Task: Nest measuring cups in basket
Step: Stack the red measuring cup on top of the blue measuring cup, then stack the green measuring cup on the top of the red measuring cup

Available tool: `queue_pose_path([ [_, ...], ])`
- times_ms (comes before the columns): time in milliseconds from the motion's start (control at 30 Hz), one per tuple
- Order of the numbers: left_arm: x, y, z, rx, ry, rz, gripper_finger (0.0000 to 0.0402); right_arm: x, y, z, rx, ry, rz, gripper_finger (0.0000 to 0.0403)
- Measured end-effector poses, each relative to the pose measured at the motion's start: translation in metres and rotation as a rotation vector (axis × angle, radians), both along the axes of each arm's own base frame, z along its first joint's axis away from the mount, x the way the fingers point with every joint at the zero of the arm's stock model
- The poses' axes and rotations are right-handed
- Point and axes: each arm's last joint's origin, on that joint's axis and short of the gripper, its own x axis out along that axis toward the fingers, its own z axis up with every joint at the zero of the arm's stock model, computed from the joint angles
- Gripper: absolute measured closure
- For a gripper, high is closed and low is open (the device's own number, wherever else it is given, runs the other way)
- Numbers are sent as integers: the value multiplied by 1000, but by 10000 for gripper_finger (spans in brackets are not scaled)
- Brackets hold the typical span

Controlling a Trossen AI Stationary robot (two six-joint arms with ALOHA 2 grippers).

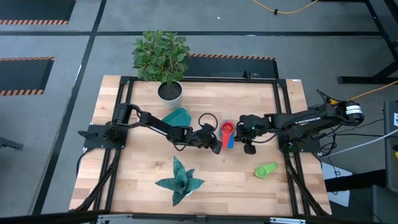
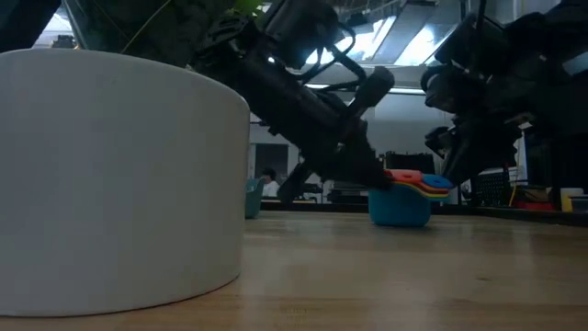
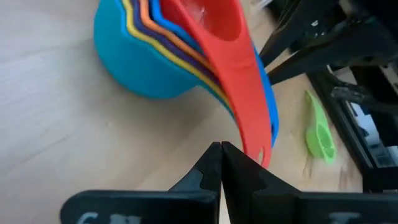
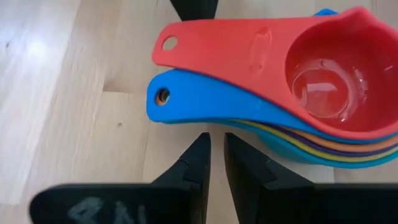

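Although the cups look light, stiff and slick, the nested stack (image 1: 227, 133) near the tabletop's middle should lift best by its fanned handles. The left gripper (image 3: 221, 163) sits pinched shut and empty beside the red handle (image 3: 239, 93); the right gripper (image 4: 217, 163) hovers by the handles, holding nothing, slightly parted. A green cup (image 1: 266, 170) lies toward the right edge, the teal basket (image 1: 177, 116) toward the back edge.

Mid tabletop (image 1: 124, 186) was crowded: left tool (image 1: 217, 148) and right tool (image 1: 249, 148) flanked the nested cup stack (image 1: 227, 133), hardly any gap between. Teal basket (image 1: 177, 116) and white plant pot (image 1: 170, 92) blocked the far side. Green cup (image 1: 266, 170) and teal leafy piece (image 1: 180, 181) sat on the near side, open wood between them.
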Motion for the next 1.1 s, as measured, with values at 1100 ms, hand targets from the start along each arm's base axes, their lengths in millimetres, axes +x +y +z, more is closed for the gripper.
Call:
queue_pose_path([
  [1100,0,-9,3,46,-21,-7,400,-7,4,50,131,140,57,351],
])
